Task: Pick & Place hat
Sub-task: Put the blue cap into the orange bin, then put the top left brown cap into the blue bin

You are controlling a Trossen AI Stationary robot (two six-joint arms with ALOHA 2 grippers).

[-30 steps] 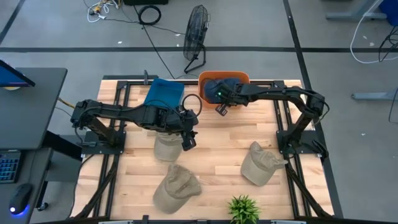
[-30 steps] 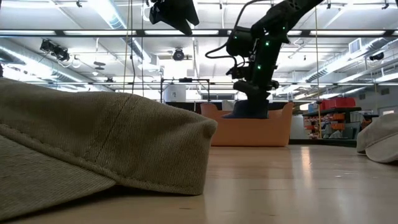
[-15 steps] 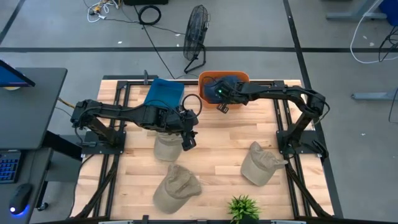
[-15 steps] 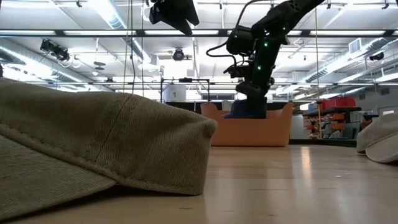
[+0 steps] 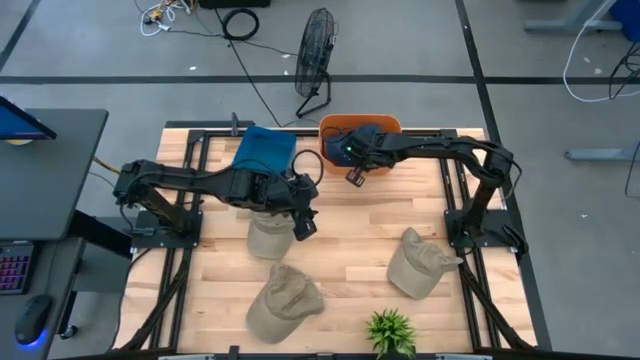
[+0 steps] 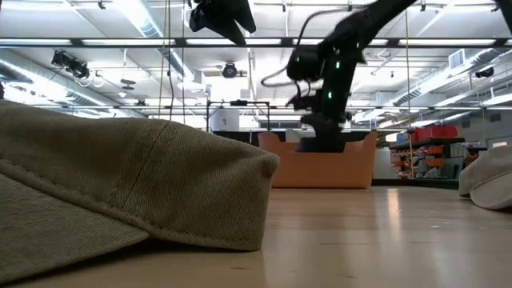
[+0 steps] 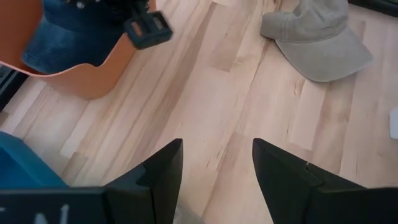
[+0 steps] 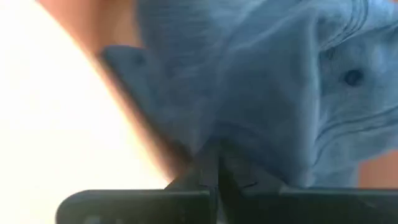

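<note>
A blue denim hat [image 8: 267,74] lies in the orange bin [image 5: 385,123] at the table's far edge. My right gripper [image 5: 346,152] reaches into the bin and is shut on the hat; it also shows in the low view [image 6: 320,132]. My left gripper [image 5: 303,224] hangs open and empty over the table's middle, beside a tan hat [image 5: 267,236] that rests on the table. Its fingers [image 7: 165,165] frame bare wood. My right gripper pinches a bunched fold of the denim hat's crown [image 8: 217,134] between its two shut fingers. The fingers come slanting down from the table's right side. The hat's cloth rises a little toward the fingers, and the rest sits in the bin.
Two more tan hats lie near the front edge, one left of middle [image 5: 283,300] and one at the right [image 5: 417,263]. A blue bin [image 5: 264,150] stands at the far left and a small green plant [image 5: 390,335] at the front. In the low view a tan hat [image 6: 120,192] fills the left foreground.
My right gripper, still shut on the blue hat, has sunk a little into the orange bin and shows blurred in the low view.
</note>
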